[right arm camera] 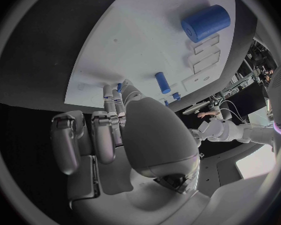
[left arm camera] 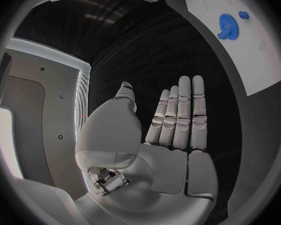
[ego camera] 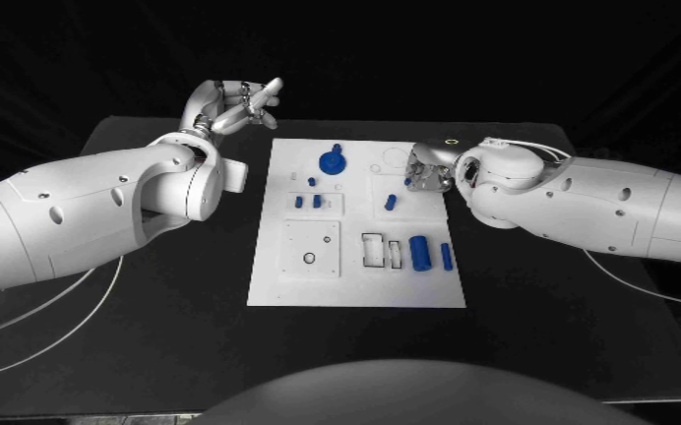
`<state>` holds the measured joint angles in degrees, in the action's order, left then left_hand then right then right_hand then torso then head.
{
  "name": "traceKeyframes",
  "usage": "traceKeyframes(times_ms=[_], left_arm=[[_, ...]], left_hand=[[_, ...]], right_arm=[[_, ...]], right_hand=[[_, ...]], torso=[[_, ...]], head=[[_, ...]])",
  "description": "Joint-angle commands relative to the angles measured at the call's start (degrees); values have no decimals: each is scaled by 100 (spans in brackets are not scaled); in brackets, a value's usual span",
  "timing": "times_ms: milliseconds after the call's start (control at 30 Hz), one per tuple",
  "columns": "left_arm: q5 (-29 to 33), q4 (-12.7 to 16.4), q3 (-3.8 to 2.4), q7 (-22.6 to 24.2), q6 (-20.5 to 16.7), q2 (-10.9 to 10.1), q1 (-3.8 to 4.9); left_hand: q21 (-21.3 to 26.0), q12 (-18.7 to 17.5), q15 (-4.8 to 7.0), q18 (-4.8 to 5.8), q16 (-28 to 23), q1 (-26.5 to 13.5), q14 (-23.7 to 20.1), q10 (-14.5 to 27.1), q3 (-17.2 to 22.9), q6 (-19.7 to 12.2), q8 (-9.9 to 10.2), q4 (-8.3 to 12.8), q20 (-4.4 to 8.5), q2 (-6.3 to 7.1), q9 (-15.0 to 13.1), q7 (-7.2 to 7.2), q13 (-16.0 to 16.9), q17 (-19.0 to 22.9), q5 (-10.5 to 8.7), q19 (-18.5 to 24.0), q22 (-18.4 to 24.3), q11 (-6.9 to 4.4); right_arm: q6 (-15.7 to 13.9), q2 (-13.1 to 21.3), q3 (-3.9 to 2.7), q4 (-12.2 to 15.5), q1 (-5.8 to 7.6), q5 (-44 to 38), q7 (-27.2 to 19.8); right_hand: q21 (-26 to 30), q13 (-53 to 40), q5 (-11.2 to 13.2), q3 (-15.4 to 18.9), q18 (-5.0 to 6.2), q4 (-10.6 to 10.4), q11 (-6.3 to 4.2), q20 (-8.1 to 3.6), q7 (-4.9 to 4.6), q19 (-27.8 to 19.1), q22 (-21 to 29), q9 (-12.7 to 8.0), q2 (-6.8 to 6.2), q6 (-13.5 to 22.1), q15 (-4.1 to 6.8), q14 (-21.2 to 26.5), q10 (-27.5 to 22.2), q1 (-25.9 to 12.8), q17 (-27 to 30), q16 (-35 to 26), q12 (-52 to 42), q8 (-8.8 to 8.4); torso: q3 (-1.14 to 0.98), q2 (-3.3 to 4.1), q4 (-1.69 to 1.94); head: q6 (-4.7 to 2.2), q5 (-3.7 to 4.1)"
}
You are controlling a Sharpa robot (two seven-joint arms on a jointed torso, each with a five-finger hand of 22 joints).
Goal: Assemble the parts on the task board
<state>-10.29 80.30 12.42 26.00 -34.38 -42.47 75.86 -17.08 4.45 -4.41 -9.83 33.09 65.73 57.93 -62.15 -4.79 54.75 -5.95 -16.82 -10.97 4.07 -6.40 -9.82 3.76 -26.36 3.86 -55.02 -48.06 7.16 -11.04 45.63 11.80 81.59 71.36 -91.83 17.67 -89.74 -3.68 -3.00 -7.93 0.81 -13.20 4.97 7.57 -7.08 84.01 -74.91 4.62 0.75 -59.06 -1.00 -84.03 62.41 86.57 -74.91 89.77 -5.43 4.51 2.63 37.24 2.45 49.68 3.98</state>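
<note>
The white task board (ego camera: 355, 277) lies mid-table. A blue gear (ego camera: 331, 161) sits at its far end, with small blue pegs (ego camera: 305, 203) below it and another peg (ego camera: 389, 203) to the right. A thick blue cylinder (ego camera: 420, 251) and a slim blue bar (ego camera: 446, 256) lie near the slots. My right hand (ego camera: 430, 171) hangs low over the board's far right part, thumb and fingertips around but not yet closed on a small blue part (right arm camera: 119, 87). My left hand (ego camera: 241, 105) is raised beyond the board's far left corner, fingers (left arm camera: 181, 115) straight and empty.
A square plate with a small ring (ego camera: 310, 246) sits on the board's near left. Black table (ego camera: 156, 287) lies on both sides of the board. A thin ring (ego camera: 450, 143) of light shows on my right wrist. White cables (ego camera: 57, 317) trail at the table's left.
</note>
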Motion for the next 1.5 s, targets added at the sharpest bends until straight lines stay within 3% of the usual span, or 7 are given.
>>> traceKeyframes(times_ms=[33, 733, 933, 1100, 1500], left_arm=[[26, -3, -4, 14, 59, 21, 3], [26, -17, -3, -34, 76, 21, 3], [26, -19, -3, -48, 82, 17, 3], [26, -18, -3, -55, 84, 11, 3], [26, -14, -3, -69, 90, 7, 3]], left_hand=[[11, 15, -4, -68, -22, 9, 41, 12, 31, -23, 29, -8, 11, -66, -7, -35, -4, 5, 27, -45, 5, 18], [37, 12, -4, -67, -23, 37, 45, 22, 37, -28, 32, -4, 12, -115, -8, -37, -5, 26, 36, -65, 32, 20], [48, 11, -5, -67, -24, 49, 46, 25, 39, -31, 33, -3, 12, -139, -8, -38, -5, 34, 39, -73, 42, 20], [57, 11, -5, -67, -24, 57, 46, 27, 39, -32, 33, -2, 12, -159, -9, -38, -5, 41, 41, -79, 51, 21], [66, 11, -5, -67, -24, 64, 46, 29, 38, -34, 34, -1, 13, -176, -9, -39, -5, 47, 44, -84, 60, 21]], right_arm=[[137, -22, 3, -11, -8, 15, 45], [217, -84, 3, -14, -18, 60, 45], [297, -103, 3, -27, -20, 30, 106], [324, -107, 3, -25, -21, -5, 174], [-151, -60, 3, 31, -26, -31, 182]], right_hand=[[-26, 9, 13, -13, -81, -9, -9, -34, -19, 599, -1509, -10, 7, -16, 22, -597, 43, -15, -1509, 23, 27, -23], [-26, 11, 10, -92, -81, 3, -61, -71, 31, 599, -1509, 1, 66, -149, 61, -597, 209, 39, -1509, 23, 37, 6], [-26, 15, 1, -273, -81, 128, -119, -122, 78, 599, -1509, 31, 173, -327, 115, -597, 402, 246, -1509, 23, 43, 63], [-26, 17, -10, -360, -81, 209, -135, -143, 84, 599, -1509, 49, 184, -416, 132, -597, 512, 337, -1509, 23, 62, 88], [-26, 18, -23, -433, -81, 256, -131, -154, 73, 599, -1509, 69, 184, -497, 133, -597, 637, 364, -1509, 23, 92, 107]], torso=[[-3, 6, 1], [0, 0, -3], [0, 0, -1], [0, 2, -4], [-3, 4, 0]], head=[[2, -20], [14, -13], [2, -5], [5, -4], [-19, -4]])
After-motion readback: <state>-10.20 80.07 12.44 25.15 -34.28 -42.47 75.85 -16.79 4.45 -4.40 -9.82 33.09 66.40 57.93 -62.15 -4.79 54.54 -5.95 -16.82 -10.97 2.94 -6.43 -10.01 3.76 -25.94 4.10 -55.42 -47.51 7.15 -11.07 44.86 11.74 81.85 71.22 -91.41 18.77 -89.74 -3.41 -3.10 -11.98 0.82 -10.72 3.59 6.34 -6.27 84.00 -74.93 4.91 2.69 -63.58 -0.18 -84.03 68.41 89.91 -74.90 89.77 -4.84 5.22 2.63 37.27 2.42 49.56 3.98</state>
